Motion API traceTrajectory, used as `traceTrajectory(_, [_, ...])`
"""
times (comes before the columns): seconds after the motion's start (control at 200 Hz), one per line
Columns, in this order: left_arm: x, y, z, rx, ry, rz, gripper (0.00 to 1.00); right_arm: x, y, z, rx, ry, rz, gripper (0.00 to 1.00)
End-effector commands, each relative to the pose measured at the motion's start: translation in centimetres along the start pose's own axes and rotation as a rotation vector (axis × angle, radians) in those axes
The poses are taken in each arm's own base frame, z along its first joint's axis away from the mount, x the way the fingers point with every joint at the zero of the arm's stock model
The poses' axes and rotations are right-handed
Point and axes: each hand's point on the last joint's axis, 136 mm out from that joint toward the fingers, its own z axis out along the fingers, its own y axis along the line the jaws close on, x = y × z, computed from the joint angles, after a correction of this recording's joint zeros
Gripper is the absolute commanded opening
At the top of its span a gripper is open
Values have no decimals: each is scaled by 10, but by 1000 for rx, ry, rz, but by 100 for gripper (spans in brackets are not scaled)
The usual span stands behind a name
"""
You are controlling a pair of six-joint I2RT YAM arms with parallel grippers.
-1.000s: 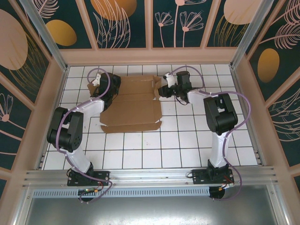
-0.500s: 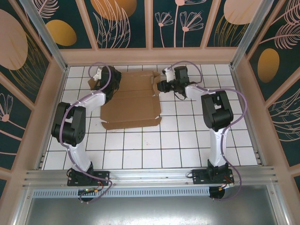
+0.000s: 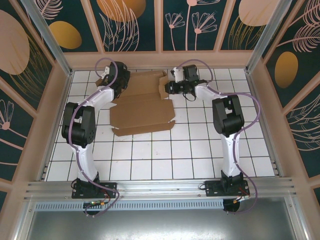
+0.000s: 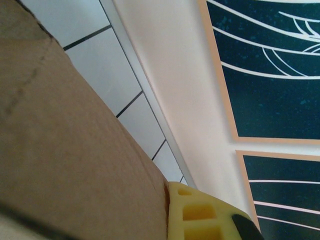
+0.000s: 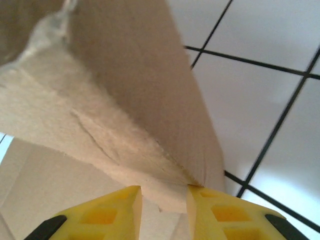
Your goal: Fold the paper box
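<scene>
Jaws on your left gripper [image 3: 113, 84] are pressed together on the left far corner of the paper box [image 3: 142, 107]. From the left wrist, the brown cardboard runs down against the one yellow finger [image 4: 200, 214] you can see, and the other finger is hidden behind the sheet. Your right gripper [image 3: 168, 86] has its jaws part open at the box's right far flap. From the right wrist, the torn, pale edge of that flap lies in front of the two yellow fingers [image 5: 107, 215], with a clear gap between their tips.

From above, you'll find the box on the far half of the white tiled table [image 3: 190, 155], lying between the two grippers and close to the far wall [image 3: 160, 60]. It is a creased cardboard sheet, mostly lying flat and open. Its near edge sits slightly askew, the right end farther from you than the left, with a small tab poking out at each near corner. The far part, where the left gripper holds it, looks lifted off the tiles, and the right flap stands up beside the right gripper. How high the left corner is raised you cannot tell from these views.

Both arms reach out to the far end of the table, the left one along the box's left side, the right one along its right.
</scene>
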Motion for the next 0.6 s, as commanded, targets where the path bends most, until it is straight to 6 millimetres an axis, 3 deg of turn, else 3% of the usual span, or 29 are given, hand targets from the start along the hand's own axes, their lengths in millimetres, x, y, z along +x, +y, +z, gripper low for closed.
traceTrajectory(0.0, [68,54,-3,-151,259,57,0,3,22,10,-48,-5,-63,31])
traceTrajectory(0.205, [71,51,-16,-98,279,59,0,7,22,-5,2,-87,-97,32])
traceTrajectory(0.425, [77,75,-29,-113,293,57,0,-3,12,-23,140,-205,-145,34])
traceTrajectory(0.595, [79,91,-34,-133,294,71,0,-8,13,-25,160,-231,-171,34])
